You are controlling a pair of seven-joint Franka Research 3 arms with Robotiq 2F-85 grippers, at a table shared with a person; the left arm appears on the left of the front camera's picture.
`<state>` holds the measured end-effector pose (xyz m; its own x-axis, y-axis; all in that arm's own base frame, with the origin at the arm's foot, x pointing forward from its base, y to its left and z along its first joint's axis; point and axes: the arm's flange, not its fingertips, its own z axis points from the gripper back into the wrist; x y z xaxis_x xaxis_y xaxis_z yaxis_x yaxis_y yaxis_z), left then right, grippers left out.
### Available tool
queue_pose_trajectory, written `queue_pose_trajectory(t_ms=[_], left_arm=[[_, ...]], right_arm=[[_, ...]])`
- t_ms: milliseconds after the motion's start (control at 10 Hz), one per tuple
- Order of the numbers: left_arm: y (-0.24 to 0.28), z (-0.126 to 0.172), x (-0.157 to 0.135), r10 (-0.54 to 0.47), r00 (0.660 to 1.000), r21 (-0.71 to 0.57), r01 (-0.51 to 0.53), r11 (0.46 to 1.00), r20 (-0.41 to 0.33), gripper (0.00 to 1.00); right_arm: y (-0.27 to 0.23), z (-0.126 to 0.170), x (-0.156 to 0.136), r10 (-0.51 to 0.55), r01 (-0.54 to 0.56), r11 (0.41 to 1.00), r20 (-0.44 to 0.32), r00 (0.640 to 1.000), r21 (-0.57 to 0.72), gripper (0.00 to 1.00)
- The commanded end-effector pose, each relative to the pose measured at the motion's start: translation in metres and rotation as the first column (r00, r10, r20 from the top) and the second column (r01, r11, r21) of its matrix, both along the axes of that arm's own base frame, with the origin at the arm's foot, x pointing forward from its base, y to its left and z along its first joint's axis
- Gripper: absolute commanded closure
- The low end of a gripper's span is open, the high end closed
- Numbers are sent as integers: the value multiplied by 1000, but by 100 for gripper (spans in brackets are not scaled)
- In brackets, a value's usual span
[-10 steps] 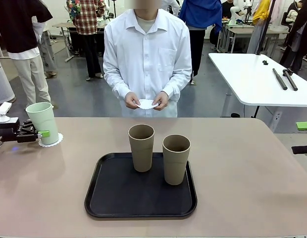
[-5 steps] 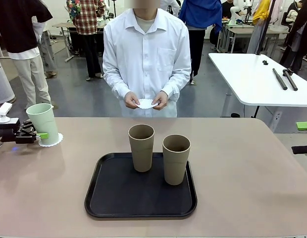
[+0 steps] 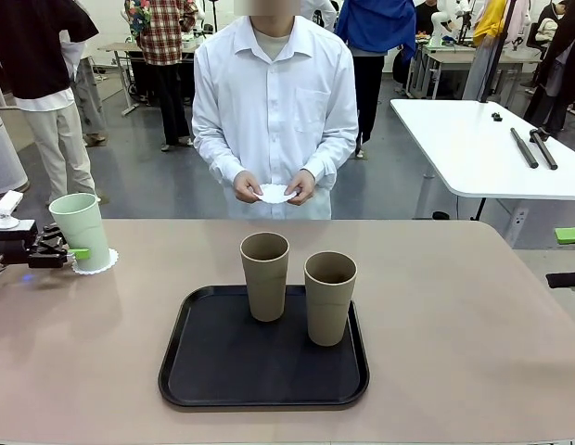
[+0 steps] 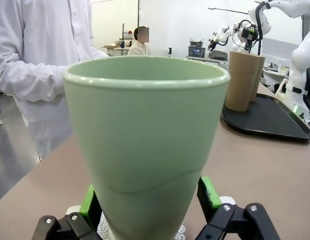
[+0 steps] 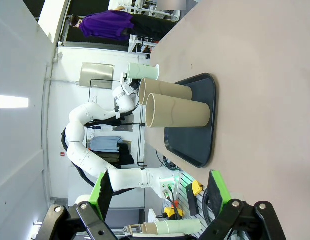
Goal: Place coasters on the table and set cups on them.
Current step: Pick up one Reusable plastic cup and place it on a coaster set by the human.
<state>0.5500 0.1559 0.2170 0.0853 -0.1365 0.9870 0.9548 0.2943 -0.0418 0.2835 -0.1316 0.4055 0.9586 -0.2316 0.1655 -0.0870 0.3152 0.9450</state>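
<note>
Standing on a coaster [image 3: 98,265], mint cup [image 3: 80,222] between the wide-spread pads of the released left gripper [image 4: 150,197].

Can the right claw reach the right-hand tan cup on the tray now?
Probably yes. The right claw is open, and bare table and tray lie between it and that tan cup; the other tan cup stands on its far side.
</note>
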Motion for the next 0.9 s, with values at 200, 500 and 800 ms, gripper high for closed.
queue_pose_trajectory(t_ms=[200,500,800], left_arm=[[7,4,-4,-41,999,87,43,995,-16,0],[19,18,-11,-45,998,185,53,981,-47,0],[44,43,-13,12,999,274,1,962,-45,0]], right_arm=[[0,0,1,-2,2,1000,3,1000,14,0],[0,0,1,-2,2,1000,3,1000,14,0],[0,0,1,-2,2,1000,3,1000,14,0]])
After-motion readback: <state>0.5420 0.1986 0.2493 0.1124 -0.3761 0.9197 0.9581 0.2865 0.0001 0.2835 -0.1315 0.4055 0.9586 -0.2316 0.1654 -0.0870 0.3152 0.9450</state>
